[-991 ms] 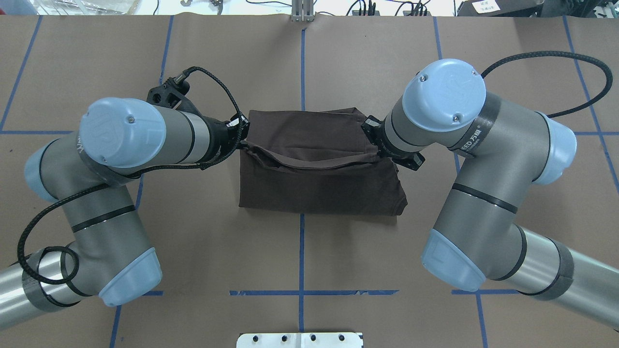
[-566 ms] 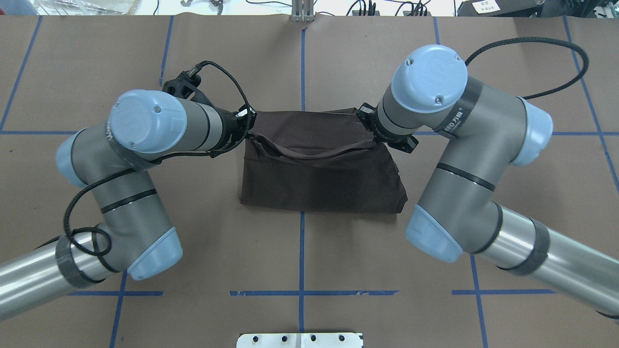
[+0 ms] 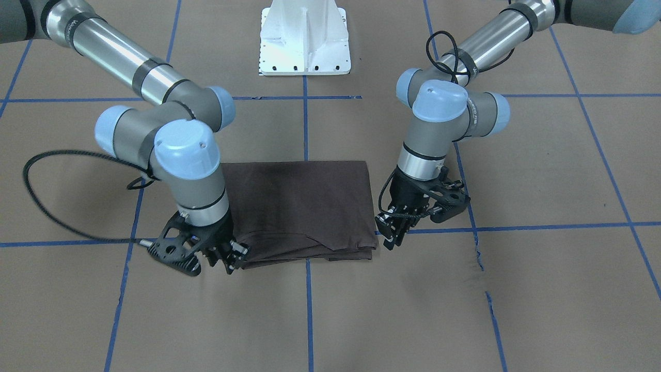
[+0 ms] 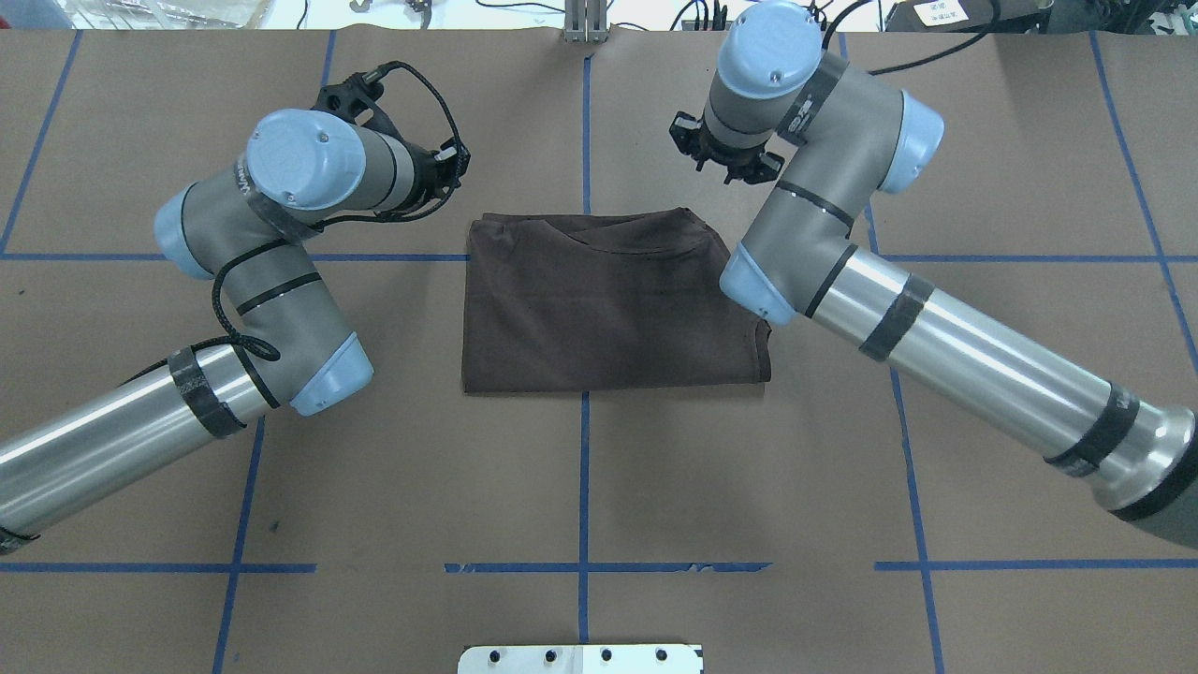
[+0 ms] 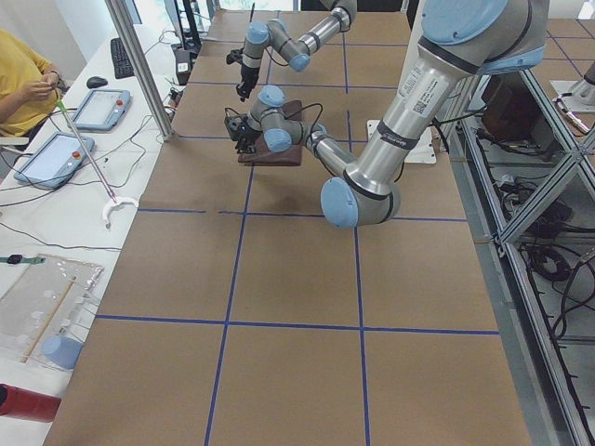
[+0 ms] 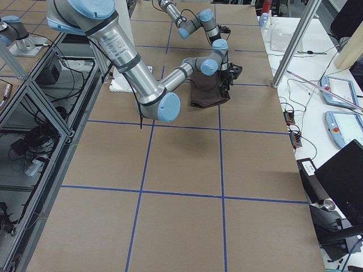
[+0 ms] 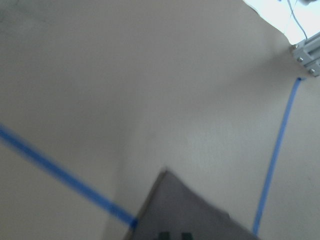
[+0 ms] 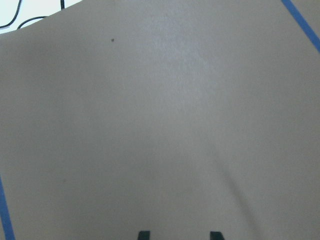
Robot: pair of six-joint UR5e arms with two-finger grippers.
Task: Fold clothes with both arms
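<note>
Dark brown-grey T-shirt (image 4: 608, 309) lies folded in a flat rectangle at the centre of the table (image 4: 580, 468). The left gripper (image 3: 392, 236) and right gripper (image 3: 235, 257) hover off its far corners, fingers apart and empty. This fold looks complete. The next likely means gripping one side edge.

We see the shirt (image 4: 608, 309) no longer lifted at its middle. The flap that sagged between the two grippers now lies flat, laid over toward the far edge, so the cloth forms a smooth folded rectangle. The left gripper (image 4: 456, 165) and the right gripper (image 4: 723, 161) have both let go. They have moved off past the shirt's far corners and hang apart from it, fingers empty. The left arm (image 4: 281, 234) and right arm (image 4: 842, 262) now reach further across the table (image 4: 983, 140).
</note>
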